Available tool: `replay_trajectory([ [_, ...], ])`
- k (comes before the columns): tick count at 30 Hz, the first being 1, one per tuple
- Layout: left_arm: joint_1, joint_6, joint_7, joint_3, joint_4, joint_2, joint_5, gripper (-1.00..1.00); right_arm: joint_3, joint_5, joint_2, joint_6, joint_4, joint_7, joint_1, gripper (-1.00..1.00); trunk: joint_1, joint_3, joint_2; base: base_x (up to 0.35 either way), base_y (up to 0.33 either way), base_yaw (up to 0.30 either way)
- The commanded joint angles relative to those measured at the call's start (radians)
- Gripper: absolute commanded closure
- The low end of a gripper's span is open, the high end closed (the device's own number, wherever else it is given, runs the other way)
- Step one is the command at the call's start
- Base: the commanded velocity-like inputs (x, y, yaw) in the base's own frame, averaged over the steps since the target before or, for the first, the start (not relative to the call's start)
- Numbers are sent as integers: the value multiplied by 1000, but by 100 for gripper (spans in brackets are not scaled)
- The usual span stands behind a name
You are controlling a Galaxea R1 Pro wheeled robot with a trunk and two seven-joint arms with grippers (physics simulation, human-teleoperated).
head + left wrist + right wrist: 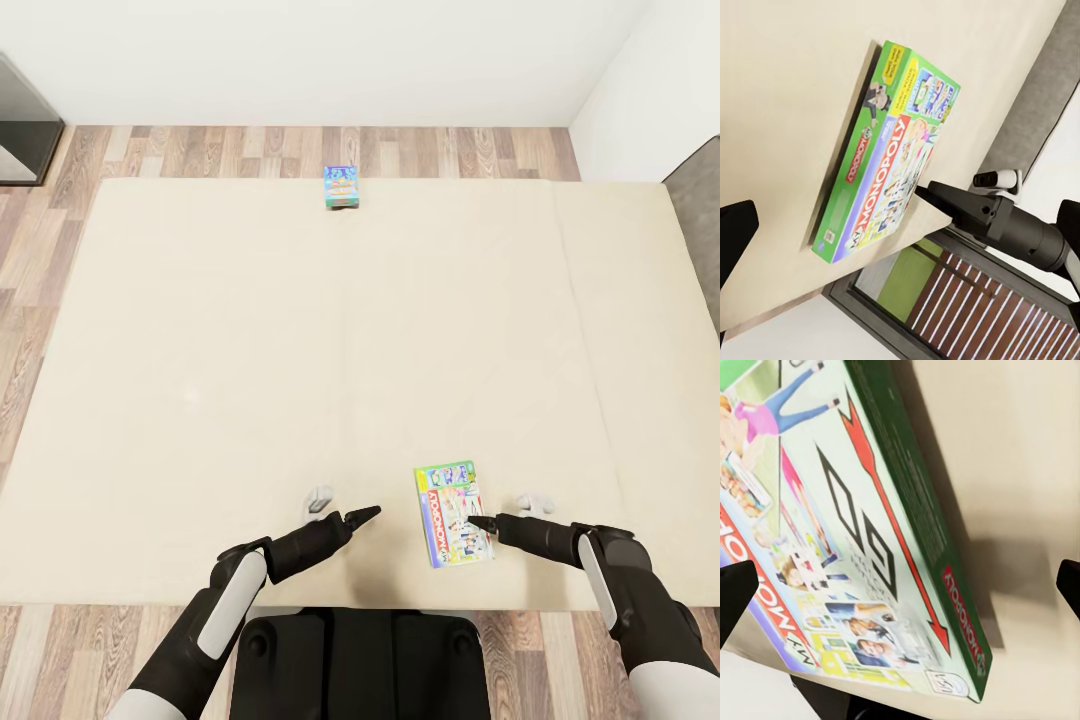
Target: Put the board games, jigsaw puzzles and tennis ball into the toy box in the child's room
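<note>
On the bed [250, 350], seen from the head camera, the Monopoly box [454, 513] lies near the front edge with the right gripper [478, 522] at its right side, the left gripper [366, 515] just off to its left, and a small blue game box [341, 187] at the far edge. From the left wrist, the Monopoly box [889, 150] lies flat on the mattress with the right gripper's tip [926, 190] hovering over its right part. From the right wrist, the box [855, 540] sits between spread dark fingertips [735, 589], ungrasped; I cannot tell whether the left claw is released or clenched.

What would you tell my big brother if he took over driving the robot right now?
Left gripper: holding nothing, beside the Monopoly box.
Right gripper: tip over the box's right part, no grip yet; whether its fingers are open or closed is unclear.
The Monopoly box lies flat near the bed's front edge. The small blue game box sits at the far edge.
Done: nothing visible.
Left: carry both games to the toy box, plus the remaining toys.
</note>
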Motion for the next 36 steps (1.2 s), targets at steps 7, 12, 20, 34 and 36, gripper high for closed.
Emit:
replay_trajectory([
  [7,-1,7,0,1,0,0,5,-100,-1,-3,0,8,-2,2,0,-100,0,-1,-1,0,0,0],
  [12,0,7,0,1,0,0,5,-100,-1,-3,0,8,-2,2,0,-100,0,-1,-1,0,9,0],
  [20,0,7,0,1,-1,0,5,-100,-1,-4,0,8,-3,3,0,-100,0,-1,-1,0,105,0],
  [34,-1,7,0,1,-1,0,5,-100,-1,-4,0,6,-5,3,0,-100,0,-1,-1,0,182,0],
  [36,-1,7,0,1,-1,0,5,-100,-1,-4,0,5,-5,3,0,-100,0,-1,-1,0,65,0],
])
